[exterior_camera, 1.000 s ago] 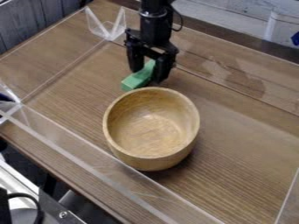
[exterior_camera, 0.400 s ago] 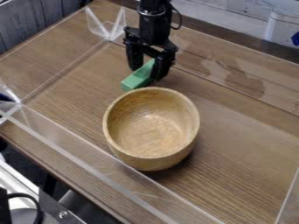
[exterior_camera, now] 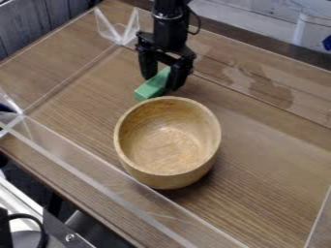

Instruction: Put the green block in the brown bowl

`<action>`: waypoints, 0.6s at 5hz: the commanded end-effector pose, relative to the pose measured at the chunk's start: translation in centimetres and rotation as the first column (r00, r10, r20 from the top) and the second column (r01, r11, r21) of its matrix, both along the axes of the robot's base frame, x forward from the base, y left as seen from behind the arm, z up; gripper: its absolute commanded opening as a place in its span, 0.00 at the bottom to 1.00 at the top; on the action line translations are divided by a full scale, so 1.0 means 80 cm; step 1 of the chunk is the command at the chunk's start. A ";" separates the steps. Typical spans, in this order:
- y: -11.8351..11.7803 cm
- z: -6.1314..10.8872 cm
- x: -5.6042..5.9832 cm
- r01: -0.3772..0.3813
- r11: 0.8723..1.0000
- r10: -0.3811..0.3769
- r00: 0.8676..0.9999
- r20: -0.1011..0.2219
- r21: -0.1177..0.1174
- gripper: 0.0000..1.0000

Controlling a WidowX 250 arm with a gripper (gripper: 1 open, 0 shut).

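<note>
The green block (exterior_camera: 154, 86) lies on the wooden table just behind the brown bowl's far rim. My gripper (exterior_camera: 167, 74) points straight down over the block's far end, its two black fingers open and straddling it, one on each side. The jaws have not closed on the block, which rests on the table. The brown bowl (exterior_camera: 167, 142) is a round light wooden bowl standing upright and empty in the middle of the view, in front of the gripper.
Clear acrylic walls (exterior_camera: 52, 145) fence the wooden table (exterior_camera: 258, 107) on the near and left sides. A light-coloured object (exterior_camera: 311, 29) stands at the far right behind the table.
</note>
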State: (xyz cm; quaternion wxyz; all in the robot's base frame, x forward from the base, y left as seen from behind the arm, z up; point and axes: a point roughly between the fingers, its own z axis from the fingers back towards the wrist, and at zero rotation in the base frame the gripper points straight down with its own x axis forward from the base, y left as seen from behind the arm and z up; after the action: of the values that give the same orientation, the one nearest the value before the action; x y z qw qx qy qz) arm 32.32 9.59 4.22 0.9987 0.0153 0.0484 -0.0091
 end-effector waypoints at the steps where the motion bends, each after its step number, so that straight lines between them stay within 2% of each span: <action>1: 0.005 0.038 0.012 -0.003 0.999 0.000 0.995 0.096 0.032 1.00; 3: 0.004 0.041 0.014 -0.002 0.999 -0.003 0.994 0.112 0.041 1.00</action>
State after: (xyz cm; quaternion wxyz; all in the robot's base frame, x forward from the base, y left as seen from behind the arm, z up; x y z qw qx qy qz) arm 32.59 9.68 4.84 0.9991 0.0237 0.0330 -0.0082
